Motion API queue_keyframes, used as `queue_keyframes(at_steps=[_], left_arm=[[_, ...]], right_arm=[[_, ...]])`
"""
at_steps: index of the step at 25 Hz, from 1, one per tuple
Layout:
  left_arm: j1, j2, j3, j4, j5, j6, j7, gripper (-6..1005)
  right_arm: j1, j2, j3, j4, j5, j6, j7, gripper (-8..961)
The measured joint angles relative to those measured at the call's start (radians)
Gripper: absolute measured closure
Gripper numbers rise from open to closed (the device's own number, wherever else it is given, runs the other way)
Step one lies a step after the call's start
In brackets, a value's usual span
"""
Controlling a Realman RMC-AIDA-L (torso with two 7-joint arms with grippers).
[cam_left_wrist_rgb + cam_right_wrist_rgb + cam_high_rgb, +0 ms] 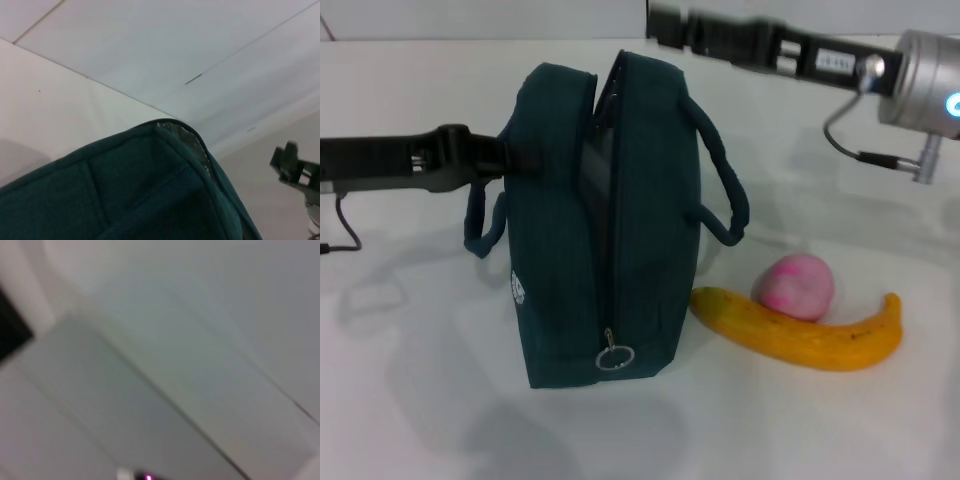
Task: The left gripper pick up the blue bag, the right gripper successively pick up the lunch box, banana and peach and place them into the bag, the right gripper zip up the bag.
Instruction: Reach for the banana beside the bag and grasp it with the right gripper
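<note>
The blue bag (620, 230) stands upright on the white table, its top unzipped and gaping, silver ring zip pull (615, 356) low on the front. My left gripper (503, 157) reaches in from the left and is shut on the bag's upper left wall; the bag's rim with foil lining (187, 140) fills the left wrist view. My right gripper (662, 27) hovers behind and above the bag's opening, and its end shows far off (292, 167). The banana (800, 335) lies right of the bag, the peach (793, 285) touching it behind. The lunch box is out of view.
The bag's loop handles (722, 195) hang out to either side. A cable (865, 152) dangles from the right arm's silver wrist (925, 80). The white table (410, 400) stretches in front of and left of the bag.
</note>
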Motion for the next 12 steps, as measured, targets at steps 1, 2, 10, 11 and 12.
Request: queue_keyframes(at_steps=[1, 2, 10, 11, 12], left_arm=[[0.000, -0.002, 0.000, -0.006, 0.000, 0.000, 0.006, 970], [0.001, -0.004, 0.000, -0.010, 0.000, 0.000, 0.011, 970], [0.010, -0.019, -0.003, -0.012, -0.004, 0.000, 0.028, 970], [0.010, -0.020, -0.003, -0.012, -0.005, 0.000, 0.029, 970], [0.010, -0.020, -0.003, -0.012, -0.005, 0.000, 0.029, 970]], right_arm=[[-0.017, -0.014, 0.000, -0.050, -0.057, 0.000, -0.004, 324], [-0.023, -0.025, 0.002, -0.087, -0.116, -0.001, -0.002, 288], [-0.030, -0.130, 0.004, -0.384, -0.544, -0.045, 0.073, 213], [-0.025, -0.137, 0.004, -0.427, -0.600, -0.055, 0.090, 212], [-0.020, -0.141, 0.004, -0.464, -0.657, -0.071, 0.107, 212]])
